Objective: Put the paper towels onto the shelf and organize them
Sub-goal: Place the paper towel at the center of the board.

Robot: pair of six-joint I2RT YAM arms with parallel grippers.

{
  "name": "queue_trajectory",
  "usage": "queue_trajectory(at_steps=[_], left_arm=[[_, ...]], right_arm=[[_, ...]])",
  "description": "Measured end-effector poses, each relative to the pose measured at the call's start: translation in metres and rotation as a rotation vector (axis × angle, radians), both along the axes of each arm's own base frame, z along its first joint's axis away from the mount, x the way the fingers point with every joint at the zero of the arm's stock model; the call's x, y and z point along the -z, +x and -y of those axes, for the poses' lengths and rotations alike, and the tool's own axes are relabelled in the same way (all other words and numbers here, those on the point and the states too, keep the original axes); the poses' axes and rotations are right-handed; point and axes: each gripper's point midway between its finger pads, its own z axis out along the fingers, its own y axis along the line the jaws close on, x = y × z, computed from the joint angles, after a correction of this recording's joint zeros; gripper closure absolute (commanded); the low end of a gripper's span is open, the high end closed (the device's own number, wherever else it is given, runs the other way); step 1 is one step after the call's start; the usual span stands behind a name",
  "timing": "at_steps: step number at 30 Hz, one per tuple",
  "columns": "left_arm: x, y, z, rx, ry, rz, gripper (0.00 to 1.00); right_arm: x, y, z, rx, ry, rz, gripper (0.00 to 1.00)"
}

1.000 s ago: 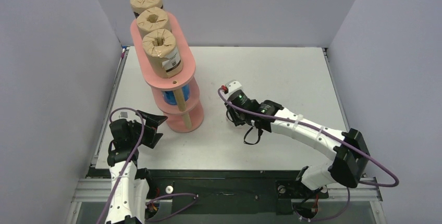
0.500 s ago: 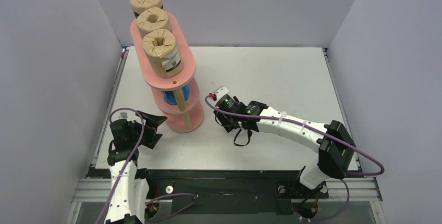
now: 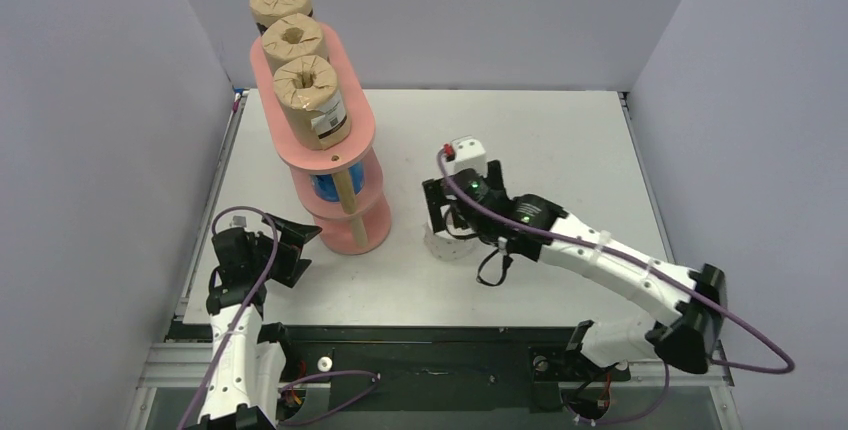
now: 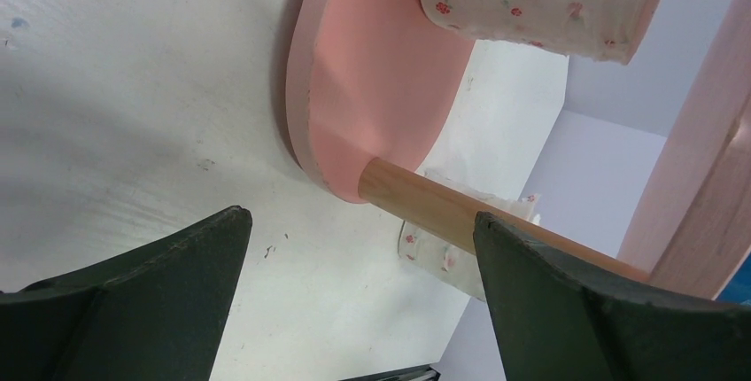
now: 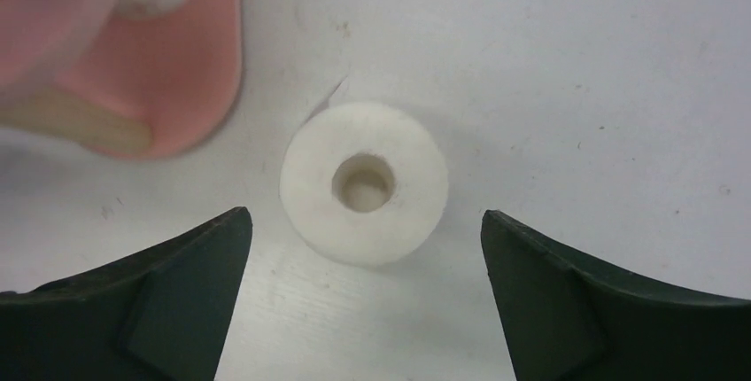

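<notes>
Matte white table, lilac walls. Tall pink three-tier shelf at nine o'clock, brown rolls on top. Right arm stretched to centre, right gripper aimed down, jaws wide apart above an upright white roll at the shelf's three o'clock. Left gripper gaping, empty, at its eight o'clock.

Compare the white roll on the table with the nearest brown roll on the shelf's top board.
The white roll is white on top; the brown roll is tan with a printed label. The white roll stands on the table beside the shelf; the brown roll stands on its top board. Both are upright, core hole up.
</notes>
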Motion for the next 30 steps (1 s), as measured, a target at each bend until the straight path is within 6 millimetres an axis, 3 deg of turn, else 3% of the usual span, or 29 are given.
queue_trajectory(at_steps=[3,5,8,10,15,24,30], left_arm=[[-0.002,0.000,-0.001,0.006,0.015,-0.007,0.04],[-0.007,0.002,-0.005,-0.001,0.034,-0.004,0.04],[-0.015,0.004,-0.008,-0.003,0.058,0.019,0.04],[-0.017,0.004,-0.009,-0.003,0.066,0.030,0.04],[-0.027,0.004,-0.010,-0.002,0.093,0.083,0.03],[-0.009,-0.002,-0.008,0.000,0.081,0.040,0.01],[-0.008,-0.003,-0.008,0.000,0.080,0.039,0.01]], right_arm=[[-0.038,0.008,0.025,0.138,0.212,0.080,0.02],[-0.047,0.021,0.061,0.258,0.328,0.110,0.05],[-0.026,0.033,0.104,0.390,0.431,0.080,0.10],[-0.009,0.035,0.111,0.410,0.458,0.025,0.13],[0.037,0.028,0.086,0.338,0.482,-0.164,0.19],[0.056,0.025,0.056,0.250,0.528,-0.267,0.27],[0.077,0.021,0.042,0.226,0.490,-0.323,0.32]])
